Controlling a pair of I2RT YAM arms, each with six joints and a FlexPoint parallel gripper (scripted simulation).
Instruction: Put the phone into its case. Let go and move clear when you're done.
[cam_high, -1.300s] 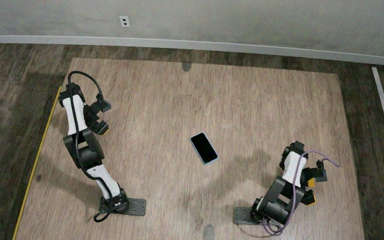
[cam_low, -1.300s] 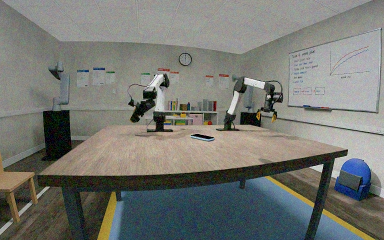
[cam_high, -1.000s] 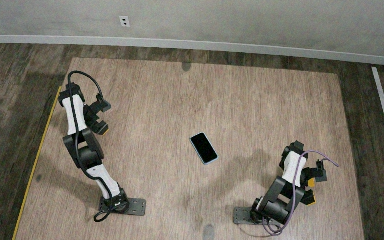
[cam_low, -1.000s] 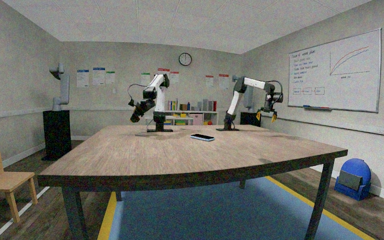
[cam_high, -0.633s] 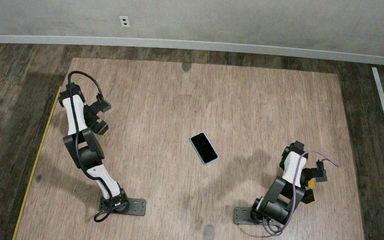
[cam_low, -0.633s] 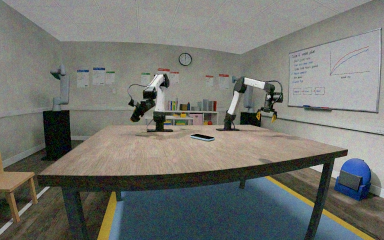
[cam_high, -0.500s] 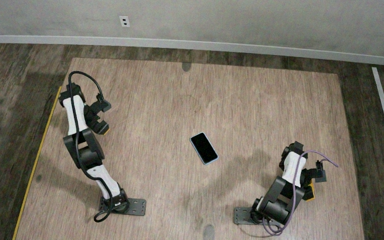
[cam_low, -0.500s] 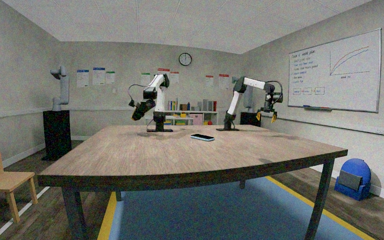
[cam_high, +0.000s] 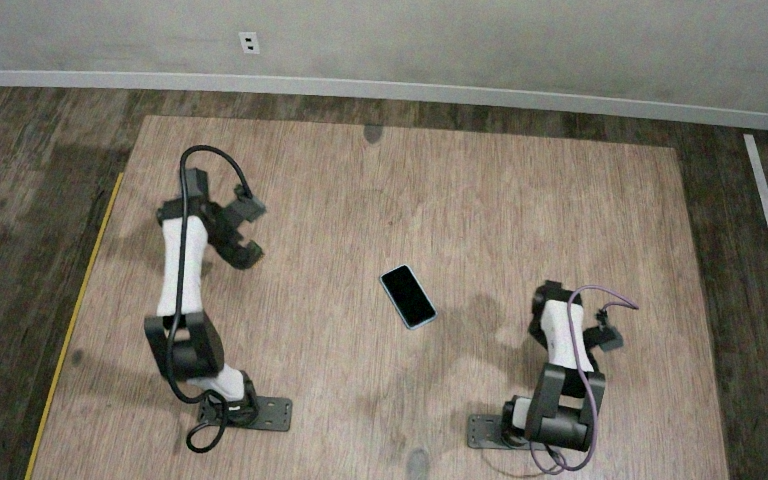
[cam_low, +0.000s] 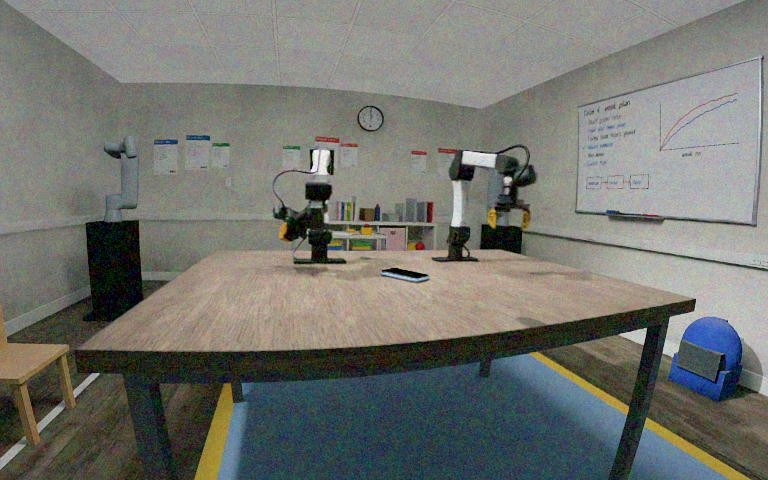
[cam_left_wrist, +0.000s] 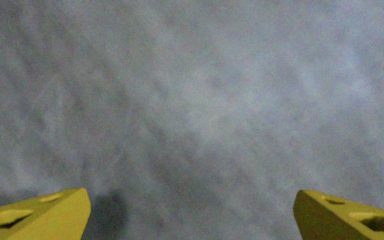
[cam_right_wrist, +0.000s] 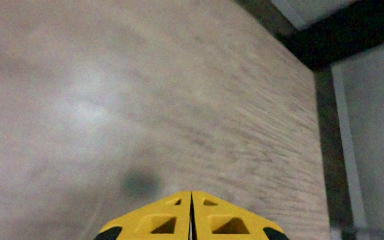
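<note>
Jaws of the left gripper stand wide apart with nothing between them; those of the right gripper are closed on nothing. Between both pairs, well apart and below, the phone appears seated inside its light-blue case, long axis slanting across the left jaws' inward approach; the left pair looks nearer.

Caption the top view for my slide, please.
The phone sits in its light-blue case on the wooden table, between two robot arms.
</note>
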